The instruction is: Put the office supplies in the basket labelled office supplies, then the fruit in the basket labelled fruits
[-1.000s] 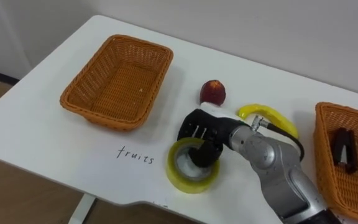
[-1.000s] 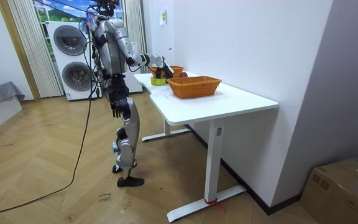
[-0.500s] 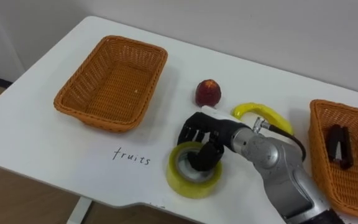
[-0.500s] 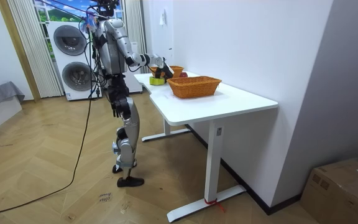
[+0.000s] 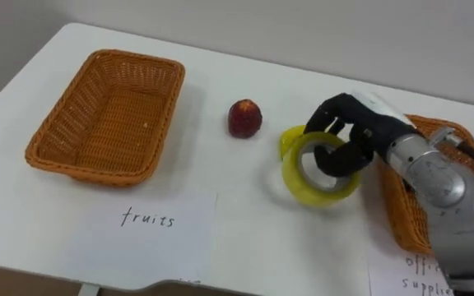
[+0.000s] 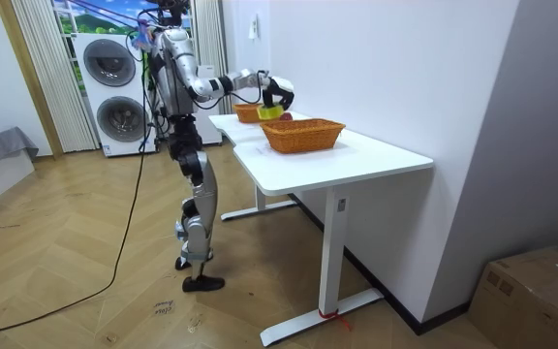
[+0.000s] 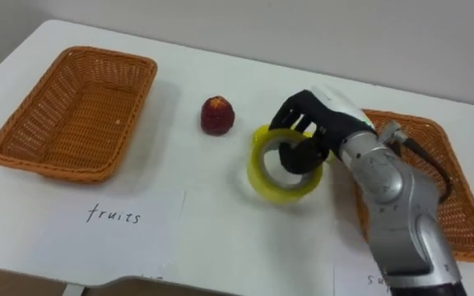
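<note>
A room with a herringbone wood floor point(image 6: 76, 291) and two stacked washers point(image 6: 116, 92). The robot stands at the far end of a white table point(image 5: 253, 226) that is set against a white wall, and its right arm reaches out over the smooth, matte top.

Two rectangular baskets of orange-brown wicker lie on the table, well apart. The left basket point(image 5: 89, 170) has flared walls, a braided rim and nothing inside. The arm partly covers the right basket point(image 7: 434, 140).

Two white paper sheets with handwriting lie flat near the front edge. One sheet point(image 5: 146, 238) is before the left basket. The other sheet point(image 5: 393, 277) is before the right one.

The right hand point(image 5: 348, 123), in a dark casing, holds the one tape roll point(image 5: 319, 194). Its fingers curl over the upper rim and hook into the core, clamping the ring. The roll is a thick glossy yellow hoop with a pale core. It is clear of the tabletop, between the fruit and the right basket and just beside that basket's near wall. It is tilted, with the hole facing up toward the head camera and the axis leaning back toward the wall.

One small round red fruit point(image 5: 244, 118) with a mottled skin sits on the table between the left basket and the roll, touching neither.
</note>
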Motion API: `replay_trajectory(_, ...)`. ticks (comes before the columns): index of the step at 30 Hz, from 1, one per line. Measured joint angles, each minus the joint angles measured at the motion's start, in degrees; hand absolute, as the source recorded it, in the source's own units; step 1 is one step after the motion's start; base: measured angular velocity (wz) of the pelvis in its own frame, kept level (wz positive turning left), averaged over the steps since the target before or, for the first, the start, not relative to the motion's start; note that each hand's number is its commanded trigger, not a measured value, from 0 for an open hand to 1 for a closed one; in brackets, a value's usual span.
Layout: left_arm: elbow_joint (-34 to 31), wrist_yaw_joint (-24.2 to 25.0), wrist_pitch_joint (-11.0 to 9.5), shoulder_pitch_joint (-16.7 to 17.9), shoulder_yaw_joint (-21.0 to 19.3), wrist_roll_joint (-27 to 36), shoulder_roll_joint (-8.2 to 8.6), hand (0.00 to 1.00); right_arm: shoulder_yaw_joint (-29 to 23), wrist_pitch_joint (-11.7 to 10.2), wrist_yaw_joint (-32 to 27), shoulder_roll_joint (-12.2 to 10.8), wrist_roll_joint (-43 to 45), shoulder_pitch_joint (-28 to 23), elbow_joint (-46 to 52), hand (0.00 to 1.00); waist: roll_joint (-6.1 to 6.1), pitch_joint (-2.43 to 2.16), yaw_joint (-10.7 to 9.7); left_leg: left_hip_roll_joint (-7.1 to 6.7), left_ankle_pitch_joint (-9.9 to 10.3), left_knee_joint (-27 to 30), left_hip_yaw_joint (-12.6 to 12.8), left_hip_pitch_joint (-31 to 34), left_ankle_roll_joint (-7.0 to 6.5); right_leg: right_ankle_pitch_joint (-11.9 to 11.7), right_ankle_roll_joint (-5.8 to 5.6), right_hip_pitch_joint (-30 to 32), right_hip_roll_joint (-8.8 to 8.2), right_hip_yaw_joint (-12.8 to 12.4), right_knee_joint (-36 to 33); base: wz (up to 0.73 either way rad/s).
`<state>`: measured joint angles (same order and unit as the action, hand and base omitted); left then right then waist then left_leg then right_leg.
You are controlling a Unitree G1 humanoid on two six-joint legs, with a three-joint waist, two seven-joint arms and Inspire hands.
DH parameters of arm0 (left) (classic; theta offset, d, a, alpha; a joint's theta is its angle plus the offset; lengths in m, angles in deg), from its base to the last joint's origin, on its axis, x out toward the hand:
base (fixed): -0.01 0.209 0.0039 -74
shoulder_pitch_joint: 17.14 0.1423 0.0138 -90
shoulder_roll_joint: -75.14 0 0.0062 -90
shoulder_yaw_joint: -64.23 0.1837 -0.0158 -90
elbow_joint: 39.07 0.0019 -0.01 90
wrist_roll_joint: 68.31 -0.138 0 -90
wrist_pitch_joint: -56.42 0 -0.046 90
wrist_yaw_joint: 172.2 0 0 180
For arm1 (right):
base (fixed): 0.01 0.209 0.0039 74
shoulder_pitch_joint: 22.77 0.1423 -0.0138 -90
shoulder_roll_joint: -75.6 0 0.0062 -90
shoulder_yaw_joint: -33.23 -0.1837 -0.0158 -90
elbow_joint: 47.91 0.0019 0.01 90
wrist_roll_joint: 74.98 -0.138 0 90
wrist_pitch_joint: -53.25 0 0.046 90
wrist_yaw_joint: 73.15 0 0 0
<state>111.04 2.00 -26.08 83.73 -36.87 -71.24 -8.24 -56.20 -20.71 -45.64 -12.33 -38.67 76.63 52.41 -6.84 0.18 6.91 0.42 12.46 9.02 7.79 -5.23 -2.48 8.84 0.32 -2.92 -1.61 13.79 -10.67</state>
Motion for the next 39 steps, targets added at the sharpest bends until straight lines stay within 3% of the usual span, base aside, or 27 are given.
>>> replay_trajectory(11, 0.16, 0.42, -0.51, 1.71, -2.25, 0.6, 0.22, 0.0, -9.3, -0.66, -5.3, 0.11, -1.71, -0.06, 0.21, 1.0, 0.02, -0.27, -1.64, -0.03, 0.0, -0.17, 0.41, -0.43, -0.01, -0.05, -0.07, -0.01, 0.1, -0.95, -0.07, -0.03)
replay_trajectory(15, 0.31, 0.4, -0.51, 2.92, -2.25, 0.43, 0.46, 0.0, -10.87, -1.69, -6.54, 0.12, -3.03, -0.06, 0.19, 1.0, 0.47, -0.27, -2.62, -0.05, 0.0, -0.15, 0.39, -0.44, -0.01, -0.05, -0.08, -0.09, 0.15, -1.05, -0.08, 0.0)
replay_trajectory(24, 1.26, 1.12, -0.4, 3.1, -2.29, 0.12, 1.01, 0.0, -12.08, -1.71, -11.4, 0.36, -7.87, -0.06, -0.03, 1.0, 0.86, -0.19, -4.74, 0.04, 0.01, -0.03, 0.59, -0.44, 0.01, -0.05, -0.08, -0.04, 0.2, -1.18, -0.1, 0.0)
replay_trajectory(34, 0.77, 1.27, -0.42, 3.1, -2.33, 0.18, 1.02, 0.0, -15.58, -1.79, -15.34, 0.44, -7.72, -0.06, -3.18, 1.0, 0.88, -0.23, -5.42, 0.08, 0.02, -0.05, 0.92, -0.45, 0.02, -0.07, -0.08, 0.1, 0.22, -1.12, -0.06, -0.01)
replay_trajectory(39, 0.47, 1.18, -0.42, 3.15, -2.32, 0.12, 1.02, 0.0, -15.62, -1.79, -16.65, 0.49, -7.73, -0.06, -3.84, 1.0, 1.34, -0.5, -5.87, 0.09, 0.02, -0.05, 1.01, -0.46, 0.02, -0.07, -0.08, 0.13, 0.24, -1.13, -0.06, 0.0)
